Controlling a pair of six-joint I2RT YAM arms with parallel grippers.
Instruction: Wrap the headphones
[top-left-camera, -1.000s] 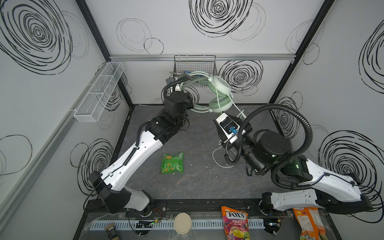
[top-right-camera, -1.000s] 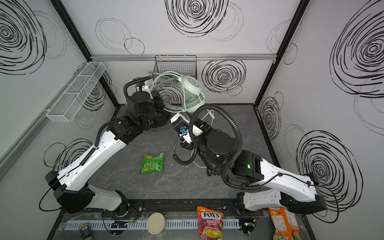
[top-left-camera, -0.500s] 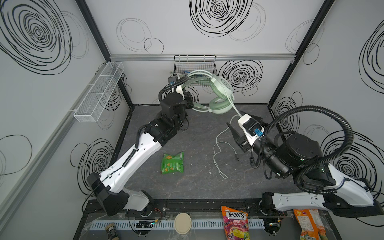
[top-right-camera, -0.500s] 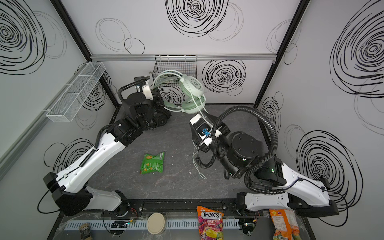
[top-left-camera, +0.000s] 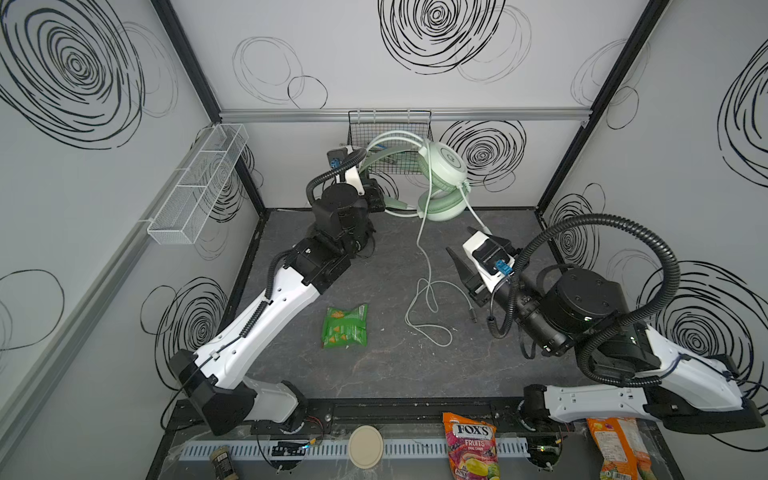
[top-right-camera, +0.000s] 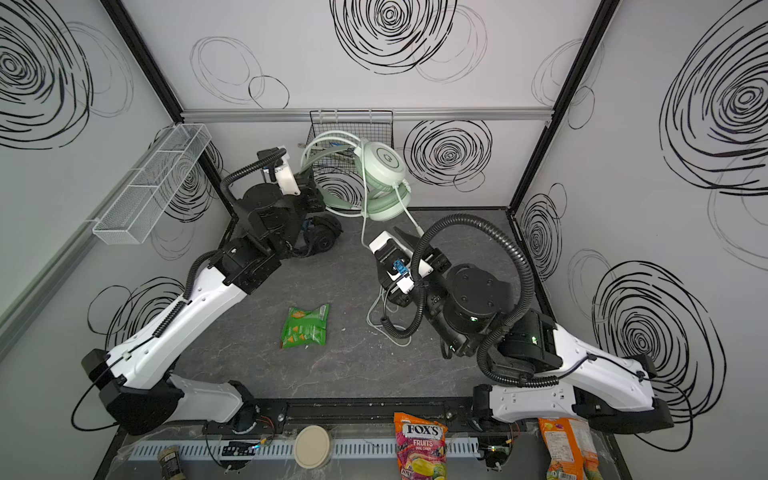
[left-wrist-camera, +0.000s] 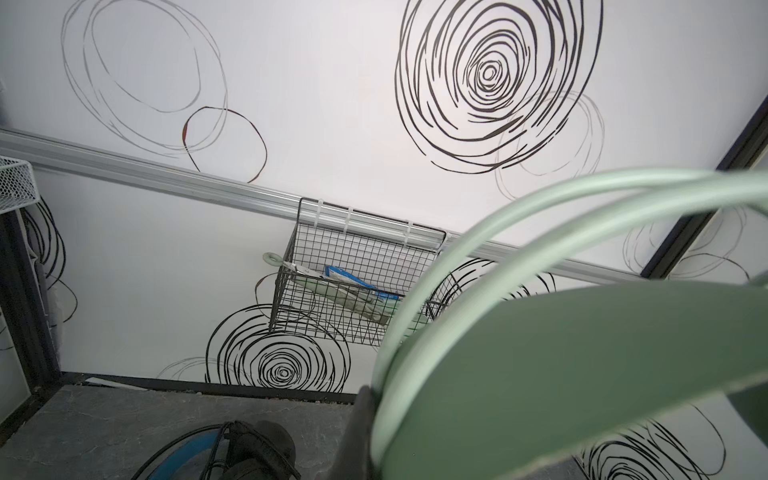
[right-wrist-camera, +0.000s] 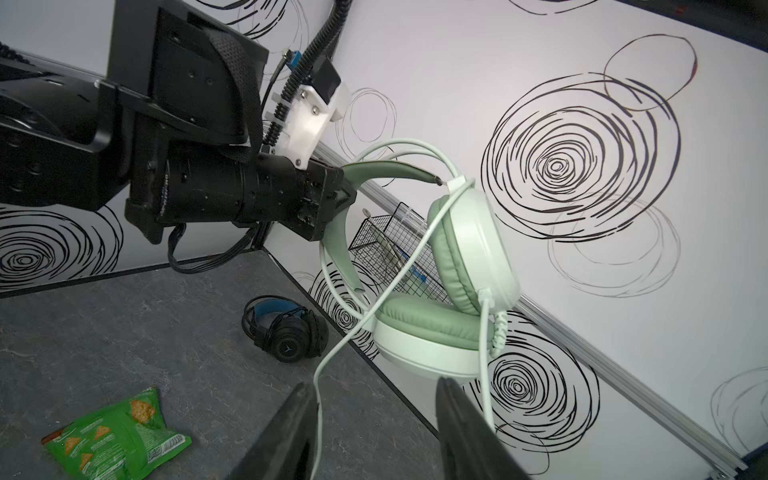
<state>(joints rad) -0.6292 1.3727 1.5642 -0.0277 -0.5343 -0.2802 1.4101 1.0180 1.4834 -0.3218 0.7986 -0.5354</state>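
Observation:
The mint green headphones (top-left-camera: 442, 166) (top-right-camera: 381, 165) (right-wrist-camera: 469, 249) hang in the air near the back wall. My left gripper (top-left-camera: 380, 199) (right-wrist-camera: 345, 187) (left-wrist-camera: 370, 399) is shut on their headband. Their pale cable (top-left-camera: 422, 249) (right-wrist-camera: 332, 353) drops from an ear cup and lies in loops on the floor. My right gripper (top-left-camera: 461, 241) (right-wrist-camera: 374, 395) is open just below the cups, with one cable strand running against the inside of one finger. The black headphones (top-right-camera: 322, 237) (right-wrist-camera: 291, 332) lie on the floor under the left arm.
A green snack bag (top-left-camera: 345, 326) (right-wrist-camera: 116, 432) lies mid-floor. A black wire basket (top-left-camera: 388, 124) hangs on the back wall and a white mesh shelf (top-left-camera: 199, 183) on the left wall. Candy bags (top-left-camera: 469, 449) and a round lid (top-left-camera: 365, 446) sit along the front edge.
My right gripper has moved right, away from the middle, and its jaws stand wider. The left arm has lifted the mint headphones a little. More cable now shows on the floor.

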